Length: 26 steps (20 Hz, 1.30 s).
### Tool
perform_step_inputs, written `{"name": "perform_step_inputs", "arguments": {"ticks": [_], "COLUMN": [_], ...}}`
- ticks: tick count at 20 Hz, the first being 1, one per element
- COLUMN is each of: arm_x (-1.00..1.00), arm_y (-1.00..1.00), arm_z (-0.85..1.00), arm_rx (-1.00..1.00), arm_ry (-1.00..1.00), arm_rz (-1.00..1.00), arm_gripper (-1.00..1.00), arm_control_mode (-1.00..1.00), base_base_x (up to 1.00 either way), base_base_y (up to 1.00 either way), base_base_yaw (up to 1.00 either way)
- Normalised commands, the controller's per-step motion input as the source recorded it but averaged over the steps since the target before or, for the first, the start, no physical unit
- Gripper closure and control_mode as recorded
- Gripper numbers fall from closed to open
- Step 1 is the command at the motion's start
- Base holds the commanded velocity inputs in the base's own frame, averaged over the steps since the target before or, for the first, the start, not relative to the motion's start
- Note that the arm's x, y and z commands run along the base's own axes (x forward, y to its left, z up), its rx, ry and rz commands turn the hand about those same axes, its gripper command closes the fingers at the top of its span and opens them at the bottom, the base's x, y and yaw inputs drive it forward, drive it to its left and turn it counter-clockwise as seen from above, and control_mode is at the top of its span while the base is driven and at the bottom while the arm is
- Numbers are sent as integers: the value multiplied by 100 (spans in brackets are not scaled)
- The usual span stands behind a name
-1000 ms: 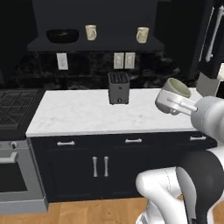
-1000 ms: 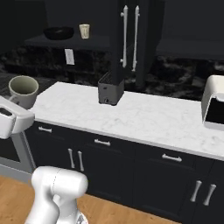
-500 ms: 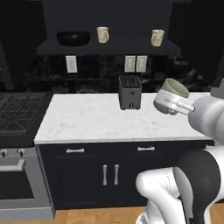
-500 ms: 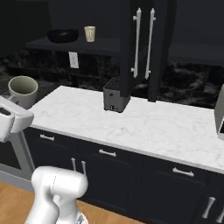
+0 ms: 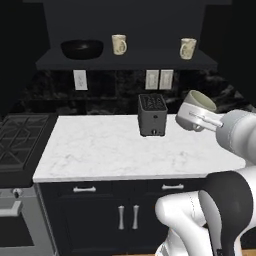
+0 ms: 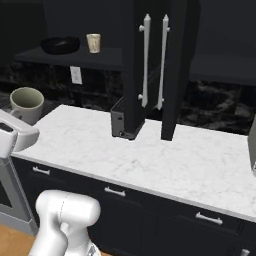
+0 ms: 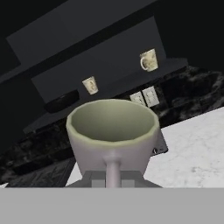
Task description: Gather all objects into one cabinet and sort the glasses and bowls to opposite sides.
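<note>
Dark wall cabinet (image 5: 125, 62) w/ long shelf above marble counter (image 5: 115, 150). On the shelf, L to R in left base view: wide black bowl (image 5: 82, 48), cream mug (image 5: 119, 44) just beside it, 2nd cream mug (image 5: 187, 48) well apart toward the R end. Dark toaster (image 5: 152, 115) upright at back of counter. Gripper (image 5: 196, 119) clamped on handle of 3rd mug (image 5: 200, 102), held above counter's R part, mouth up, well below the shelf

base driven forward, views shifted
</note>
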Motion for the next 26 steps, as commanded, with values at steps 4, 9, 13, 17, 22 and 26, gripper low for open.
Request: {"name": "perform_step_inputs", "arguments": {"ticks": [4, 9, 13, 17, 22, 26], "arm_x": [0, 0, 0, 0, 0, 0], "arm_y": [0, 0, 0, 0, 0, 0], "arm_z": [0, 0, 0, 0, 0, 0], "arm_rx": [0, 0, 0, 0, 0, 0], "arm_ry": [0, 0, 0, 0, 0, 0], "arm_rz": [0, 0, 0, 0, 0, 0], "arm_gripper": [100, 100, 100, 100, 100, 100], "arm_control_mode": [100, 100, 100, 100, 100, 100], "base_base_x": [41, 44, 14, 34, 15, 9], "base_base_y": [9, 16, 46, 20, 20, 6], "base_base_yaw": [0, -2, 0, -14, -12, -2]}}
